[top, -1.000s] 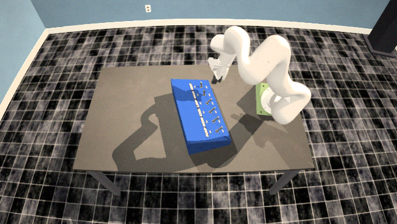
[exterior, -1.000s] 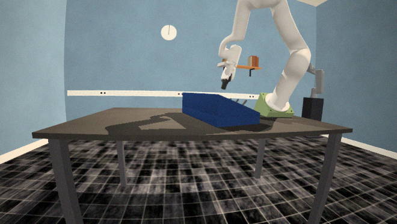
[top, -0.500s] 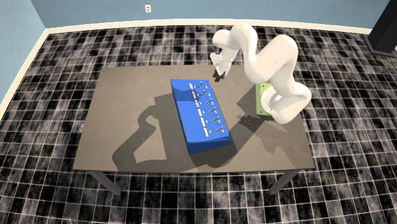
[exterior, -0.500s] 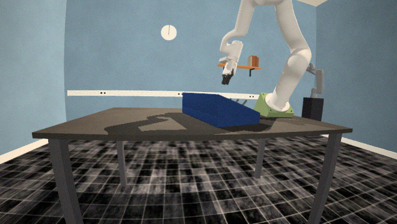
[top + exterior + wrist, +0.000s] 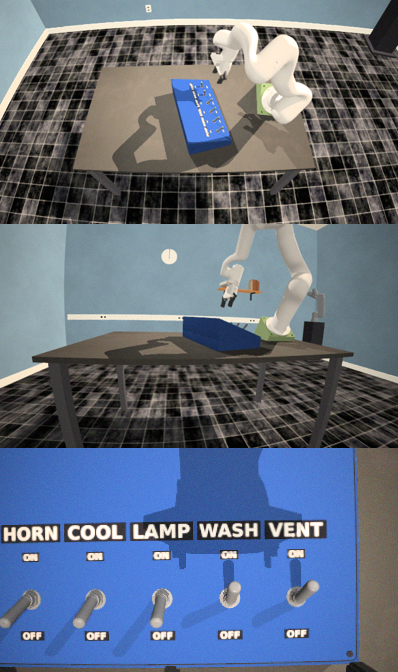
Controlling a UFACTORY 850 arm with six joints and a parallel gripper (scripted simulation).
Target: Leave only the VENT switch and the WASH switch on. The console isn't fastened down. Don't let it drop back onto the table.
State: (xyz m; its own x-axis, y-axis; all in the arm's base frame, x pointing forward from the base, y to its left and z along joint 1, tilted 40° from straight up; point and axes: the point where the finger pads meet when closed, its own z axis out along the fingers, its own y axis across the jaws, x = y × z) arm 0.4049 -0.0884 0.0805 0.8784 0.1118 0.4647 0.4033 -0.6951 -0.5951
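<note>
The blue console (image 5: 193,120) (image 5: 217,335) (image 5: 100,488) lies at an angle on the table (image 5: 120,120) (image 5: 120,344). In the wrist view its labels read HORN, COOL, LAMP, WASH, VENT. The WASH lever (image 5: 231,593) and the VENT lever (image 5: 303,592) tilt toward ON. The HORN lever (image 5: 17,609), COOL lever (image 5: 87,608) and LAMP lever (image 5: 159,608) point toward OFF. Any switches further left are out of the wrist view. My gripper (image 5: 221,79) (image 5: 228,303) is open and empty. It hangs well above the console's far end, touching nothing.
The arm's green base (image 5: 262,99) (image 5: 265,333) stands on the table right of the console. A black box (image 5: 313,332) stands behind the table's right end. An orange wall shelf (image 5: 253,291) is far behind the gripper.
</note>
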